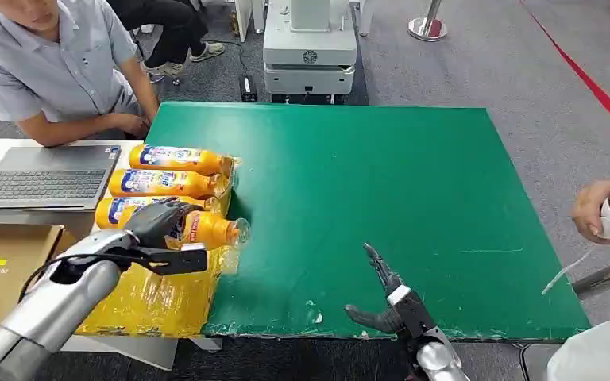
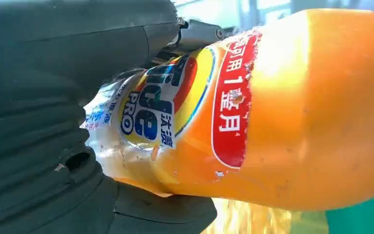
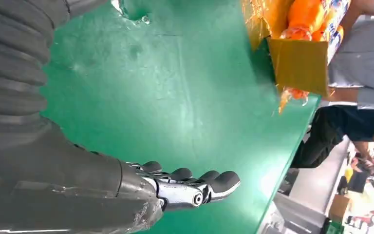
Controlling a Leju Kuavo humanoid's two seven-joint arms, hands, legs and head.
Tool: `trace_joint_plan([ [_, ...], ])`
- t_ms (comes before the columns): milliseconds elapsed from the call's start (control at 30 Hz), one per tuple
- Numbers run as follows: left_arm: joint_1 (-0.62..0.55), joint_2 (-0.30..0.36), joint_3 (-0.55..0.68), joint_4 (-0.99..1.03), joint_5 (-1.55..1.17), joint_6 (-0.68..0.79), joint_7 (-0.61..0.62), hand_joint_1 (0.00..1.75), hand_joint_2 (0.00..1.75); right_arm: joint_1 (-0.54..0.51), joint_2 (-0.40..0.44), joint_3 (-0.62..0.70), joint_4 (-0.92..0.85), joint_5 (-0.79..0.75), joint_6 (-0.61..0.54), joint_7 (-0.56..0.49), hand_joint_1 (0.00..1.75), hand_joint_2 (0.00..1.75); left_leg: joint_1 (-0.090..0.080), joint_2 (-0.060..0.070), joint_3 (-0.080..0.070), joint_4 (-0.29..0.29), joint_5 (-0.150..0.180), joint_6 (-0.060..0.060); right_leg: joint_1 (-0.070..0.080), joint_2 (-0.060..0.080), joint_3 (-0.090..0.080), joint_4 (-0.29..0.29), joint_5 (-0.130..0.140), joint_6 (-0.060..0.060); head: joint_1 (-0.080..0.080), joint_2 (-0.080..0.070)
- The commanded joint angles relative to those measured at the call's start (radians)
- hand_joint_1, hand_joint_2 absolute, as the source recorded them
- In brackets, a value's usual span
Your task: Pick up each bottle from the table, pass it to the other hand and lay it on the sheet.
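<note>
My left hand [image 1: 159,225] grips an orange detergent bottle [image 1: 210,229] lying over the yellow sheet [image 1: 155,298] at the green table's [image 1: 381,182] left edge. Close up, the bottle [image 2: 272,112] fills the left wrist view, its blue-and-red label against my dark left hand [image 2: 53,122]. Three more orange bottles [image 1: 176,159] [image 1: 163,183] [image 1: 123,209] lie side by side on the sheet behind it. My right hand [image 1: 385,298] hovers near the table's front edge with fingers spread and nothing in it; in the right wrist view the right hand [image 3: 185,187] is over bare green surface.
A seated person [image 1: 55,63] leans on the left table behind a laptop [image 1: 44,176]. A cardboard box [image 1: 4,270] sits at front left. Another person's hand [image 1: 604,210] holds a white object at the right edge. A white machine [image 1: 310,48] stands beyond the table.
</note>
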State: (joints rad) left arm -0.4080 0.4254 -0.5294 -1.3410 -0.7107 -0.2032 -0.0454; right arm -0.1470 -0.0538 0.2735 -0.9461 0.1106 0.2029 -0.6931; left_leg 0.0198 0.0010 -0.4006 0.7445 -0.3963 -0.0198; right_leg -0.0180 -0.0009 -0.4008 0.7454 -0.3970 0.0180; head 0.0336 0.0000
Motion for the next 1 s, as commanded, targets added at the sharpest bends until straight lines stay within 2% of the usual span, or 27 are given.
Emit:
trace_joint_plan([
  [33,0.017,-0.018,0.014,-0.040,-0.022,0.054,0.041,1.75,1.75,-0.026,0.016,-0.020,-0.019,0.003,0.002,-0.005,0.00,1.75,0.000,0.000,0.000,0.000,0.000,0.000,0.000,0.000,0.000,0.000,0.000,0.000,0.005,0.000],
  [133,0.035,-0.055,0.020,0.006,0.043,0.004,0.019,1.75,1.75,-0.036,0.023,-0.017,-0.008,0.011,0.001,-0.005,0.00,1.75,0.000,0.000,0.000,0.000,0.000,0.000,0.000,0.000,0.000,0.000,0.000,0.000,0.007,0.000],
  [333,0.051,-0.054,0.018,0.024,0.061,-0.012,0.007,1.75,1.75,-0.041,0.026,-0.013,-0.005,0.013,0.005,-0.005,0.00,1.75,0.000,0.000,0.000,0.000,0.000,0.000,0.000,0.000,0.000,0.000,0.000,0.000,0.004,0.000],
  [500,0.072,-0.119,-0.016,0.104,-0.057,0.088,0.037,1.75,1.75,-0.049,0.030,-0.010,0.008,0.015,0.013,-0.005,0.00,1.75,0.000,0.000,0.000,0.000,0.000,0.000,0.000,0.000,0.000,0.000,0.000,0.000,0.007,0.000],
  [567,0.028,-0.174,-0.041,0.162,-0.157,0.156,0.059,1.75,1.75,-0.061,0.030,-0.003,0.018,0.020,0.020,-0.005,0.00,1.75,0.000,0.000,0.000,0.000,0.000,0.000,0.000,0.000,0.000,0.000,0.000,0.000,0.004,0.000],
  [767,-0.083,-0.284,-0.104,0.300,-0.263,0.141,0.098,1.75,1.75,-0.080,0.039,0.012,0.037,0.024,0.031,-0.005,0.00,1.75,0.000,0.000,0.000,0.000,0.000,0.000,0.000,0.000,0.000,0.000,0.000,0.000,0.006,0.000],
  [1000,-0.088,-0.292,-0.099,0.321,-0.260,0.138,0.099,1.75,1.75,-0.087,0.042,0.013,0.046,0.025,0.032,-0.005,0.00,1.75,0.000,0.000,0.000,0.000,0.000,0.000,0.000,0.000,0.000,0.000,0.000,0.000,0.003,0.000],
])
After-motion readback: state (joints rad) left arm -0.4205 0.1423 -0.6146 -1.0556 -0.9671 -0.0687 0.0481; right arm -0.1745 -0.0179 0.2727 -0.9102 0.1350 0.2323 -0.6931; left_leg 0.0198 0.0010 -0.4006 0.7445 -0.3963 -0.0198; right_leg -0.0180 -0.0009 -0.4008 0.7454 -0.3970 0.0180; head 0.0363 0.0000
